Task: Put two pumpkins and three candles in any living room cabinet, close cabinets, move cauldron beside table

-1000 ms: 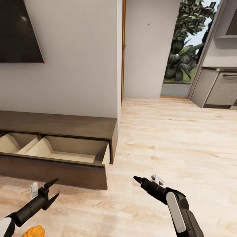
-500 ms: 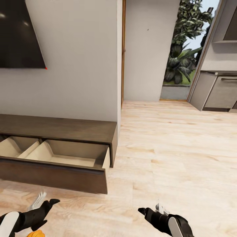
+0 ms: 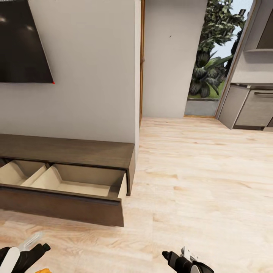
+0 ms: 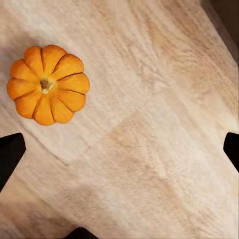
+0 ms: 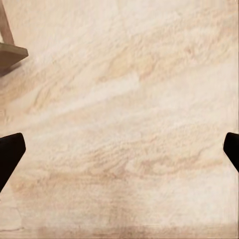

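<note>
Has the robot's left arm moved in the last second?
Yes. The left gripper has dropped away from the cabinet drawer front, toward the picture's lower left corner, by more than the camera's shift.

Floor point(image 3: 197, 178): pale wood planks, lighter and darker boards. One orange pumpkin point(image 4: 48, 84) sits upright directly on it, stem up, seen from above in left wrist view. Low dark brown cabinet point(image 3: 68, 151) stands at the wall, drawer pulled out over the floor.

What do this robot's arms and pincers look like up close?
In the head view, both arms are black with glossy white shell panels. The left gripper and right gripper end in dark, tapered, pointed fingers. A small white-grey fitting sits beside each wrist. No cables show.
</note>
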